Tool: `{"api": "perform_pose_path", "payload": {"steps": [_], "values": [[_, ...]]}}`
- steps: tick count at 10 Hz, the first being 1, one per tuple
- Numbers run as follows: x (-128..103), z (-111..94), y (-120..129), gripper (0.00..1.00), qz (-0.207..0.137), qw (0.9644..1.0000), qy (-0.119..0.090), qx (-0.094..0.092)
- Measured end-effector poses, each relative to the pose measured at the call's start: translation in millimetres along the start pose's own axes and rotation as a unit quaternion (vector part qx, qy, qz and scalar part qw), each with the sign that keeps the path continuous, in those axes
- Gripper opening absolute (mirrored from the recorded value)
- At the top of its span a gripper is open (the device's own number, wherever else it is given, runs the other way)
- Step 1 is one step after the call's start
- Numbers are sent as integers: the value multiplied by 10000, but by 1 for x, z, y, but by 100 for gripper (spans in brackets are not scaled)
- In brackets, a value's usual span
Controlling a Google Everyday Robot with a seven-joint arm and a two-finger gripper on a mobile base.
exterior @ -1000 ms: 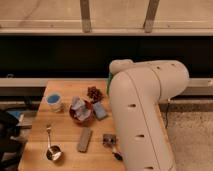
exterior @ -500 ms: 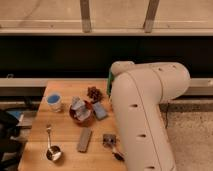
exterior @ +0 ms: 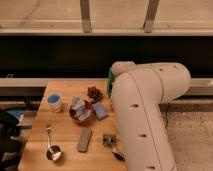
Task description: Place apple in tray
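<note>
**Camera view**

1. Gripper: hidden behind the large cream arm (exterior: 145, 110), which fills the right centre of the frame at the right edge of the wooden table (exterior: 67, 129). The fingers are closed. Whether they hold or touch anything cannot be told.
2. Tray: a narrow green strip (exterior: 109, 85) shows at the arm's left edge, at the table's upper right. The rest is covered by the arm.
3. Apple: cannot be picked out, so its position cannot be told.
4. Other items on the table:
   - a blue cup (exterior: 54, 101) at the upper left;
   - a red bowl (exterior: 80, 112) of crumpled packets at the centre;
   - a dark red-brown cluster (exterior: 94, 93) just above the bowl;
   - a blue-grey packet (exterior: 100, 110) just right of the bowl;
   - a dark grey bar (exterior: 84, 139) below the bowl;
   - a metal spoon (exterior: 51, 149) at the lower left.
5. Change from the earlier frame: the arm and all table items stand in the same places.
6. Writing: no label is legible.
</note>
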Motion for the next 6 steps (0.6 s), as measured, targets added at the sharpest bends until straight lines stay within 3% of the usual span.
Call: {"api": "perform_pose_path", "payload": {"steps": [2,6], "values": [[3,-2,3,0,-29,10000,-40,-58],[25,-38,12,0,-278,9977,-331,-521]]}}
